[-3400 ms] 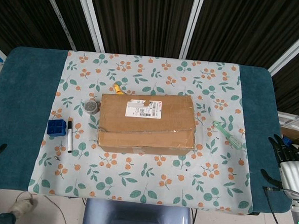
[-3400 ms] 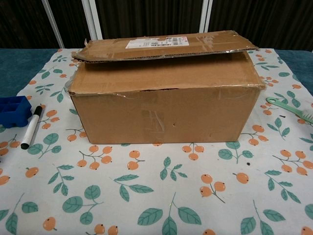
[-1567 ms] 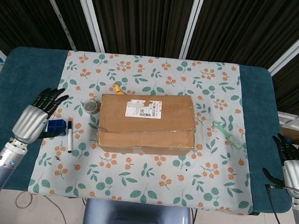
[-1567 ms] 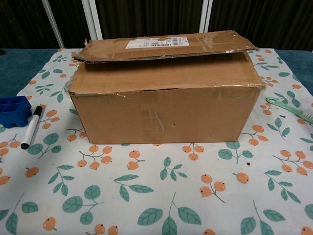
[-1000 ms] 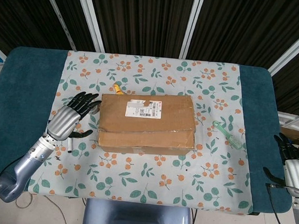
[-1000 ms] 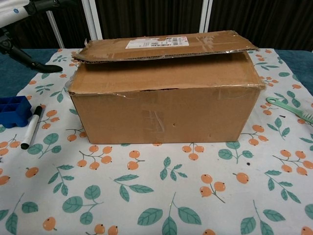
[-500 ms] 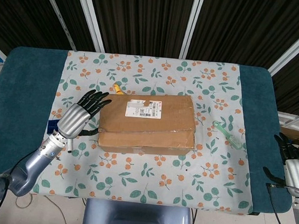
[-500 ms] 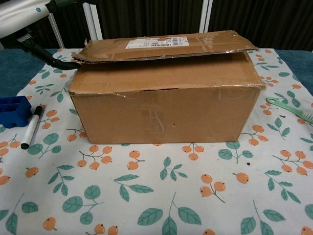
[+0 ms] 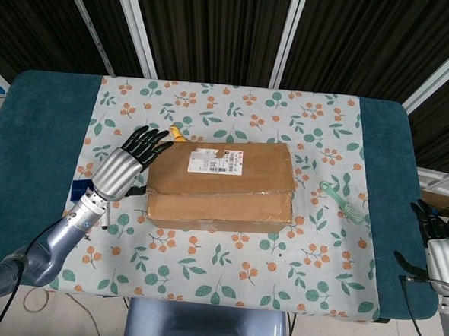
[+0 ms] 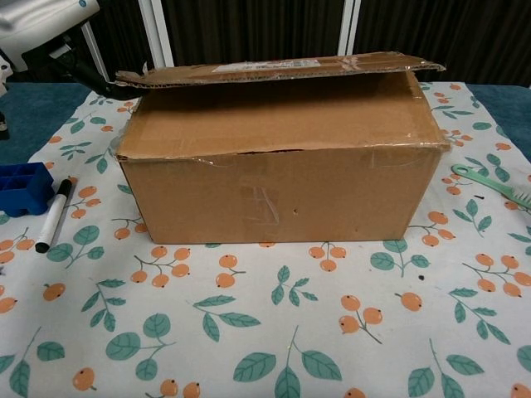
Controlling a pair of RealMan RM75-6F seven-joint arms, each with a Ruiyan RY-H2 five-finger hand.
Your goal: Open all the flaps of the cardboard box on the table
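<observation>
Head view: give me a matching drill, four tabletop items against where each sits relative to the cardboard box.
Items:
1 green brush
2 marker
3 left hand
4 right hand

Places:
A at the box's left end, by the top flap
B on the cloth right of the cardboard box
C at the table's far right edge
D on the cloth left of the box, beside a blue block

Pairs: 1-B, 2-D, 3-A, 4-C

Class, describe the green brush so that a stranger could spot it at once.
Start at the cardboard box mid-table, then look toward the robot's right. The green brush lies alone on the floral cloth, the only pale green, long-handled item there.
</observation>
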